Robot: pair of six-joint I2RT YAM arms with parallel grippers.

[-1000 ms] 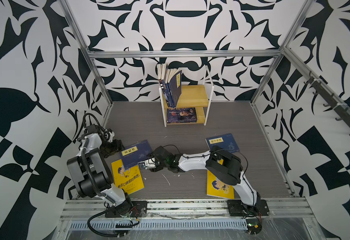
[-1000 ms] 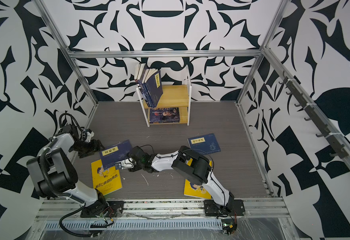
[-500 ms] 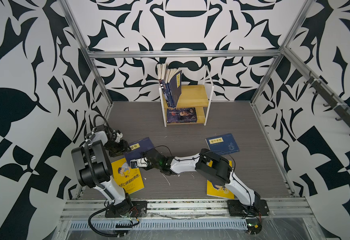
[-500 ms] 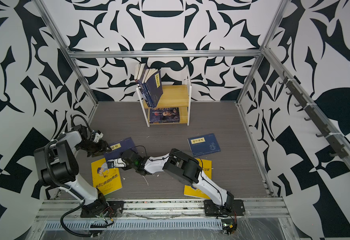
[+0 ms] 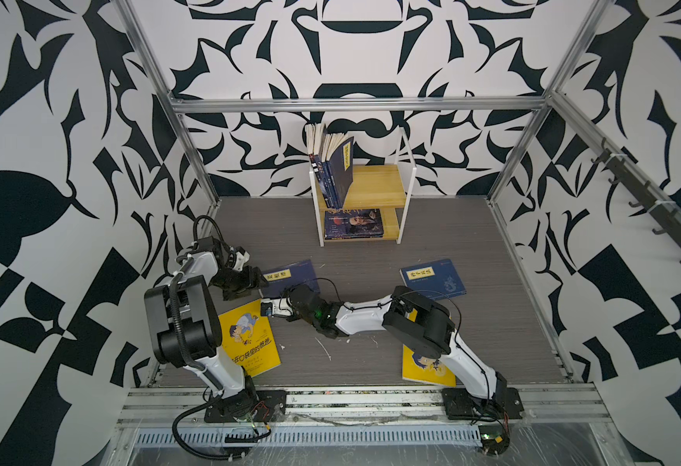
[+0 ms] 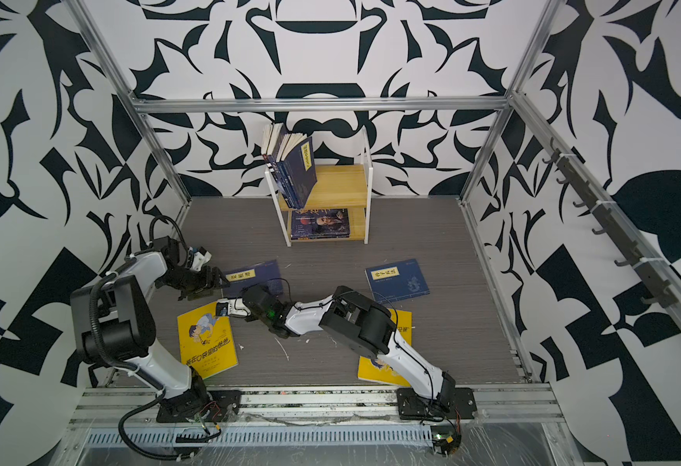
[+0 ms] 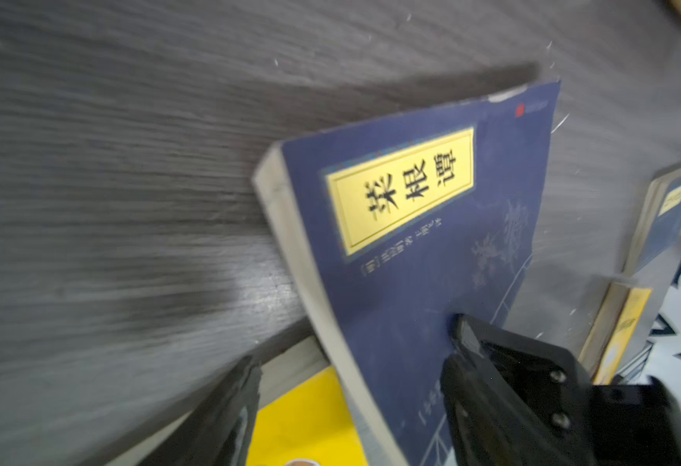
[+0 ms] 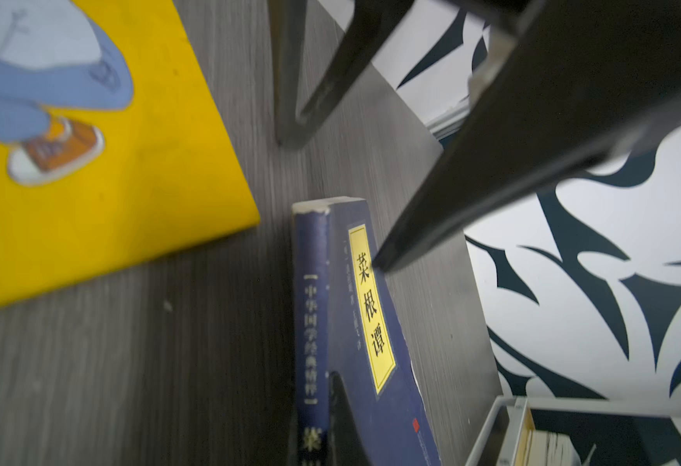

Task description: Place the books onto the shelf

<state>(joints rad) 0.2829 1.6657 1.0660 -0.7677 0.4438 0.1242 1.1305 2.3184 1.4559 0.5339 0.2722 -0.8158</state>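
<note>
My left fingers (image 7: 492, 375) stand spread wide at the left end of a navy book (image 5: 294, 276) with a yellow title label. The book lies on the grey worktop (image 5: 371, 258), toward its left side. In the left wrist view one finger sits over the blue cover and the other hangs out past the pale page edge. The book's edge lies between them without being pinched.

My right fingers (image 8: 344, 423) are clenched tight. They come in low from the right, at the spine side of that same book. I cannot tell whether they nip its edge or only press against it.

A yellow book (image 5: 250, 343) with a cartoon boy lies flat just beside the navy one, in front of it and close to my left arm (image 5: 185, 318). A second yellow book (image 5: 423, 365) lies flat under my right arm (image 5: 419, 322), partly covered by it. A second navy book (image 5: 431, 278) lies flat on the right half of the worktop, well apart from both sets of fingers.

The shelf (image 5: 375, 187) stands at the back, against the patterned wall (image 5: 371, 60). On its upper board several upright books (image 5: 336, 173) lean toward the left end of the frame. On its lower board a dark portrait book (image 5: 353, 224) lies flat, cover up.
</note>
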